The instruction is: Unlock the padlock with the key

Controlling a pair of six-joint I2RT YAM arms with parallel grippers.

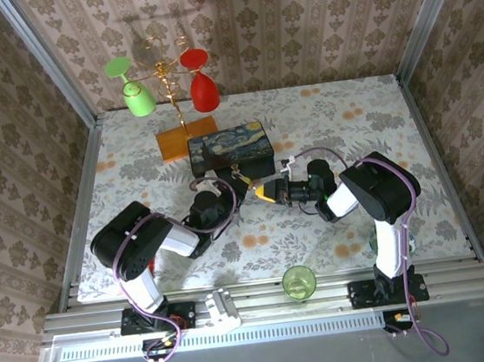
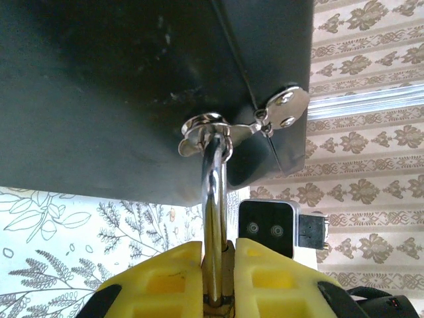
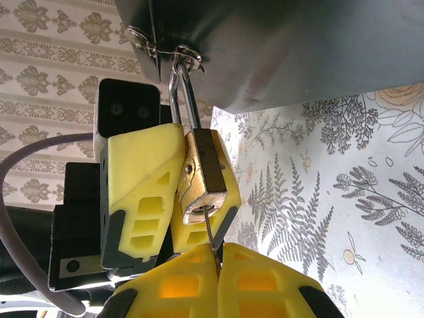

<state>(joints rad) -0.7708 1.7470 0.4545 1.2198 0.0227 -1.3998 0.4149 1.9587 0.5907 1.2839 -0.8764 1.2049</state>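
The dark box [image 2: 119,86] stands on the floral table [image 3: 344,172], just ahead of both grippers. The left gripper [image 2: 218,250] is clamped on the padlock [image 3: 207,175], whose shackle rises from between its fingers into the box's clasp [image 2: 262,119]. The right gripper [image 3: 218,255] pinches the key [image 3: 210,232], whose blade enters the keyhole just beyond its fingertips.

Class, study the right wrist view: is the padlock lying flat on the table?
No, the padlock hangs from the box's clasp, gripped between the left fingers.
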